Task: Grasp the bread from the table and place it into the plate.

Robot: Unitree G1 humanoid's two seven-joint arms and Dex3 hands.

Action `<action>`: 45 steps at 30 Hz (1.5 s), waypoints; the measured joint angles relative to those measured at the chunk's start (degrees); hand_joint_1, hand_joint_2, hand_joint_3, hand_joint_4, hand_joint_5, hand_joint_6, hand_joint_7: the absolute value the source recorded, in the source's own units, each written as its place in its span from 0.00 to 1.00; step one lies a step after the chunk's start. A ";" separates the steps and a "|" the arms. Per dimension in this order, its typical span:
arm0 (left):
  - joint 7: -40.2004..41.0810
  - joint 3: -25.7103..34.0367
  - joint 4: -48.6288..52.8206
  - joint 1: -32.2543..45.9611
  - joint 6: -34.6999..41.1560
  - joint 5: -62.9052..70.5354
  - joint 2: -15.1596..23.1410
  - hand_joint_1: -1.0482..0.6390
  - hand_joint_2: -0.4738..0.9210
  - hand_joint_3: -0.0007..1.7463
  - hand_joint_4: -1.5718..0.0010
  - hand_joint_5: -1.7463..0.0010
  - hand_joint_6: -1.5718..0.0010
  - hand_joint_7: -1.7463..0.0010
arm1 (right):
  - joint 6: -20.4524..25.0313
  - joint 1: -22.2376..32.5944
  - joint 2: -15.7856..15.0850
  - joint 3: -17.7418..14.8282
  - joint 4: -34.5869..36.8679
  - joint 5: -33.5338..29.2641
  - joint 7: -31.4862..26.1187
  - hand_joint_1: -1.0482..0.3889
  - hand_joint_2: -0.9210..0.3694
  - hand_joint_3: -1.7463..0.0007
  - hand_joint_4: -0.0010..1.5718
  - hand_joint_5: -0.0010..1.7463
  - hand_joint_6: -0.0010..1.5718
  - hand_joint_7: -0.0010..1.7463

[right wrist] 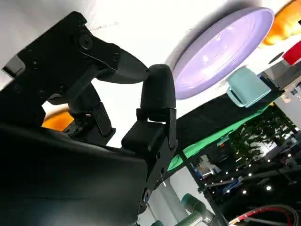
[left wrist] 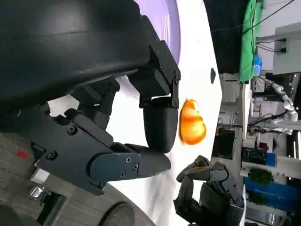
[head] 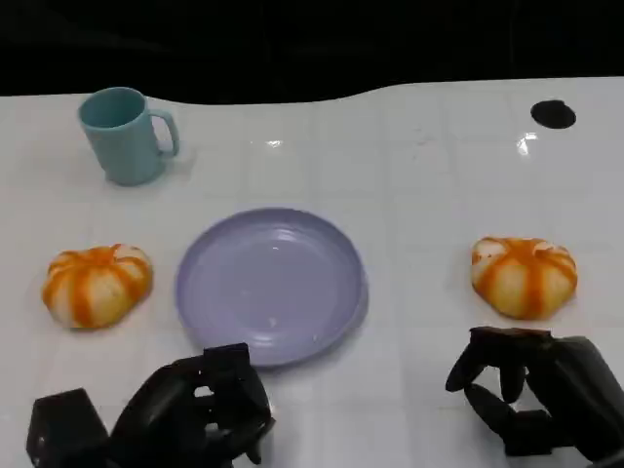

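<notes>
1. the right bread (head: pixel 524 276) lay near the bench's right edge, just beyond the right hand (head: pixel 531 390), which held nothing, fingers nearly touching;
2. the left hand (head: pixel 200 409) sat empty, fingers curled, below the plate (head: pixel 270 285); the left bread (head: pixel 96 284) lay farther off.

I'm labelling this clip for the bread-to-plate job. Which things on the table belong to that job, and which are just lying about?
Belongs to the job:
- right bread, just ahead of the right hand
- left bread, left of the plate
- purple plate, nothing on it yet
- left hand, near the plate's front rim

Just lying about:
- teal mug, far left
- black round spot on the table, far right
</notes>
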 measured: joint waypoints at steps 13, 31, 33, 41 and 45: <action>0.00 0.00 0.00 0.00 -0.03 0.09 0.00 0.33 0.83 0.34 0.50 0.00 0.50 0.22 | 0.00 0.00 0.01 0.00 0.01 0.10 0.24 0.59 0.38 0.37 0.54 0.96 0.51 0.64; -0.02 0.09 0.70 -0.21 -0.66 0.06 0.00 0.33 0.83 0.33 0.50 0.00 0.50 0.22 | 0.50 -1.05 -0.36 -2.72 -1.79 -2.28 -5.25 0.49 0.04 0.90 0.31 0.42 0.47 0.07; -0.01 0.07 0.68 -0.20 -0.64 0.06 0.00 0.32 0.83 0.33 0.50 0.00 0.50 0.22 | 1.24 -1.34 -0.93 -3.04 -3.19 -2.64 -5.25 0.48 0.03 0.93 0.29 0.38 0.45 0.04; 0.00 0.00 0.62 -0.22 -0.57 0.12 -0.01 0.32 0.83 0.33 0.50 0.00 0.50 0.22 | 9.04 -1.64 -3.91 -4.56 -10.50 -8.12 -3.69 0.41 0.00 0.97 0.14 0.27 0.32 0.00; -0.01 0.04 0.75 -0.30 -0.62 0.10 -0.02 0.32 0.83 0.33 0.50 0.00 0.50 0.22 | 17.41 -1.30 -4.90 -4.72 -16.76 -10.88 2.00 0.39 0.00 0.98 0.07 0.24 0.26 0.00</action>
